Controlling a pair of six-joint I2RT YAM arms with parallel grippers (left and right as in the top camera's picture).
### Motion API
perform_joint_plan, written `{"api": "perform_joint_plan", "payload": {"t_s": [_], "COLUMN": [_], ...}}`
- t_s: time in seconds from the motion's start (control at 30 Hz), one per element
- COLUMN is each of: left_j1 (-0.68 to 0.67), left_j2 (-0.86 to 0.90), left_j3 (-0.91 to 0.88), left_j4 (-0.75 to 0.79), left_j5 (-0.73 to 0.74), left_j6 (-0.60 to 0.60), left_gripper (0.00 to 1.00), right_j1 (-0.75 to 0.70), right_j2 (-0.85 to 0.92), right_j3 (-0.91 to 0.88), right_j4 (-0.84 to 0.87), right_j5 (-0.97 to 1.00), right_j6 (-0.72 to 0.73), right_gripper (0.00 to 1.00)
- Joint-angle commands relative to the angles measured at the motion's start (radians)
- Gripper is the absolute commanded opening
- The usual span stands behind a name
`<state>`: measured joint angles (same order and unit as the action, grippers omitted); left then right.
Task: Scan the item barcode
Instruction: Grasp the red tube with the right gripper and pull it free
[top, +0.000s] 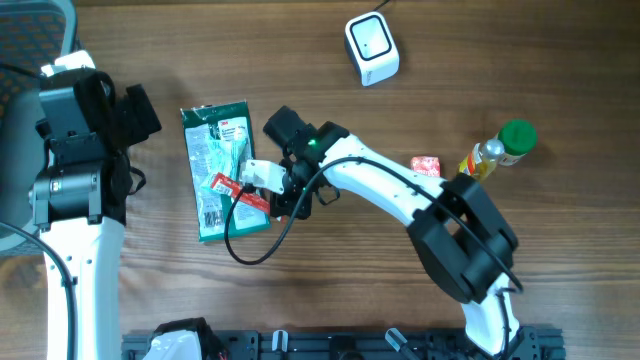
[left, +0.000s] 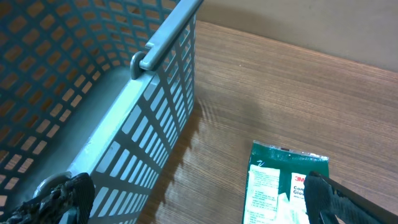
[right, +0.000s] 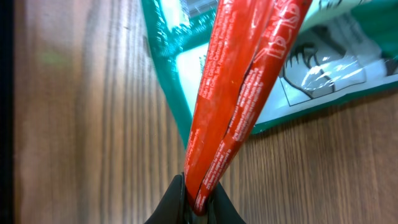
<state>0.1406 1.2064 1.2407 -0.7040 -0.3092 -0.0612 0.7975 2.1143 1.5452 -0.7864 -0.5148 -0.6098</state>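
Right claw (right: 198, 200) is clamped tight on the red packet's (right: 239, 93) edge, over the green pack (top: 215, 165) lying on the surface (top: 500, 60). Left claw (left: 194, 190) gapes wide, holding nothing, beside the blue basket (left: 93, 74).

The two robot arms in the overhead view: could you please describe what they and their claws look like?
The right arm has smooth white curved links, bulky black joint housings, a small green light near the wrist and a thin black cable looping out. The left arm is likewise white with blocky black housings. The left claw and right claw are black.
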Motion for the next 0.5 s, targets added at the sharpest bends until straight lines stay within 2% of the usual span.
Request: {"api": "perform_joint_plan", "payload": {"t_s": [0.0,0.07,0.1,0.13,0.27,0.37,0.47], "left_j1": [0.006,0.006,0.006,0.006,0.006,0.006,0.006], "left_j2": [0.001,0.001,0.001,0.001,0.001,0.001,0.001], "left_j3": [0.004,0.004,0.004,0.004,0.004,0.004,0.004], "left_j4": [0.003,0.003,0.003,0.003,0.003,0.003,0.003], "left_j5": [0.005,0.005,0.005,0.005,0.005,0.005,0.005], "left_j6": [0.002,0.002,0.002,0.002,0.002,0.002,0.002], "left_gripper": [1.0,1.0,1.0,1.0,1.0,1.0,1.0], "right_j1": [0.005,0.005,0.005,0.004,0.004,0.004,0.003], "right_j2": [0.066,0.093,0.103,0.108,0.11,0.11,0.11], "right_j3": [-0.003,-0.003,-0.003,-0.003,-0.003,-0.003,-0.003], "right_j4": [0.026,0.035,0.038,0.04,0.068,0.085,0.094], "right_j5": [-0.009,-0.009,-0.008,-0.008,-0.008,0.028,0.045], "right_j6": [0.012,0.011,0.012,0.011,0.024,0.037,0.037], "right_gripper": [0.06,0.07,0.12,0.2,0.34,0.37,0.35]}}
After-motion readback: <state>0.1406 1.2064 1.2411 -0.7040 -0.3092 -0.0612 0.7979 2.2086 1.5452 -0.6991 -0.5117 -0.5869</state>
